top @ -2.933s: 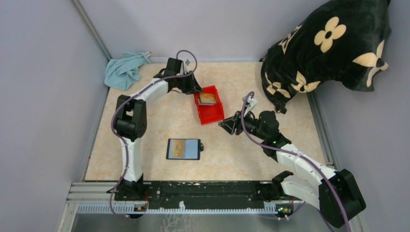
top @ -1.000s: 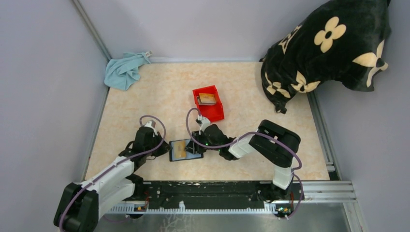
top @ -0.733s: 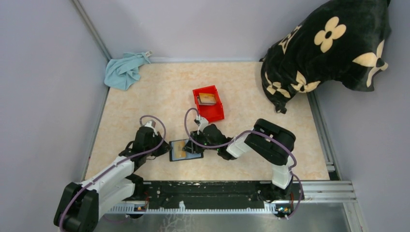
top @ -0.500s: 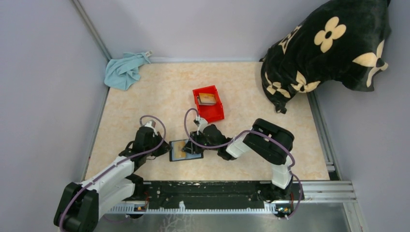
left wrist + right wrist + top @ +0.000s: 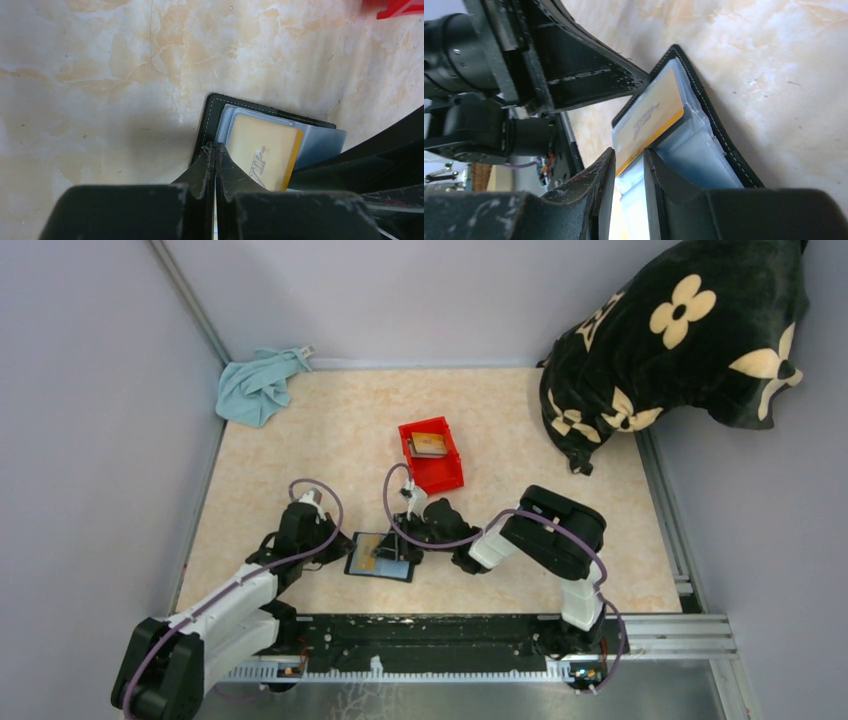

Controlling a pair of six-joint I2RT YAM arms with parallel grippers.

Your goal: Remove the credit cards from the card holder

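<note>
I find my left hand [image 5: 215, 151] and right hand [image 5: 629, 156] crowding the card holder [image 5: 358, 567] from both sides. The red bin [image 5: 445, 478] blocks just behind, with open surface [image 5: 330, 445] beyond.

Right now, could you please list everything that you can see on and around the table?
card holder: one, black with blue sleeves inside, lying open near the table's front, between the grippers
tan credit card: one, tan with an orange edge, in the card holder's sleeve
loose cards: small stack, tan and grey, number unclear, inside the red bin
red bin: one, red, mid-table beyond the card holder
cloth: one, light blue, crumpled in the far left corner
cushion: one, black with cream flowers, far right corner
table: one, beige marbled
left gripper: one, black, shut, tips at the card holder's edge
right gripper: one, black, partly open at the tan credit card's edge
</note>
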